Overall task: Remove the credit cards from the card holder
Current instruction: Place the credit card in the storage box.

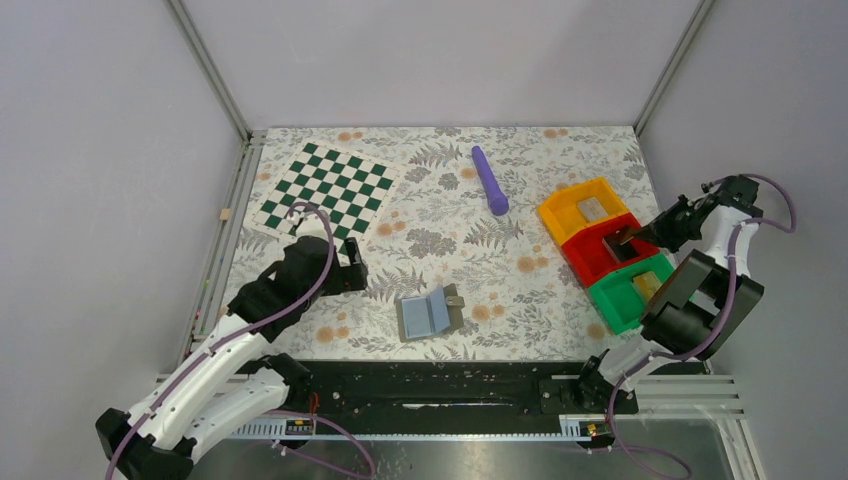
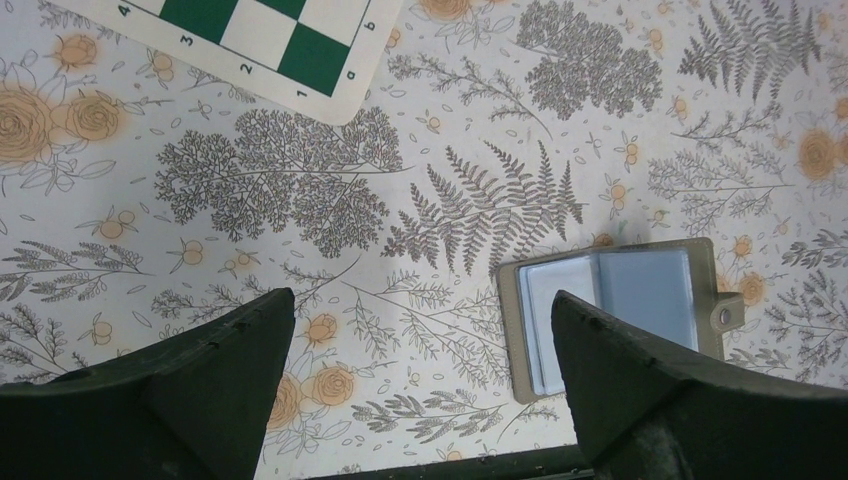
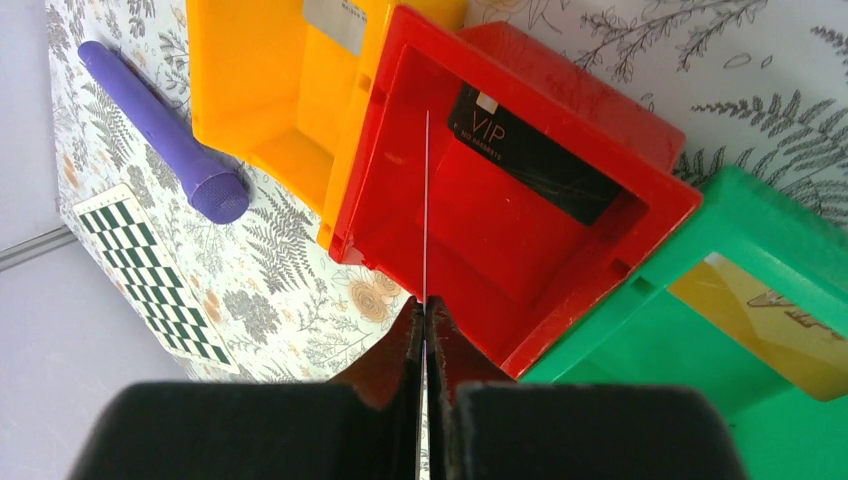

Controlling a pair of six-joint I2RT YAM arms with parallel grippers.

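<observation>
At lower centre of the top view, on the flowered table (image 1: pixel 520 300): card holder (image 1: pixel 430 314), lying open, light blue inner faces up, touched by nothing. Just up-left of it, left end effector (image 1: pixel 352 272), fingers spread wide above the table. In the left wrist view, card holder at lower right, partly behind the right-hand finger.

At the right edge of the top view, right end effector (image 1: pixel 640 236), fingers pressed together, pinching a thin card (image 3: pixel 426 200) over the red bin (image 3: pixel 560 95). In the right wrist view, only that card's edge visible, as a fine line. Inside the red bin, against one wall, a black card (image 3: pixel 530 155) marked VIP.

Yellow bin (image 1: pixel 570 195) above the red one, holding a grey card (image 1: pixel 592 208). Green bin (image 1: pixel 612 300) below, holding a yellowish card (image 3: pixel 770 310). Toward upper left, chessboard (image 1: pixel 328 188). At upper centre, purple stick (image 1: pixel 490 180).
</observation>
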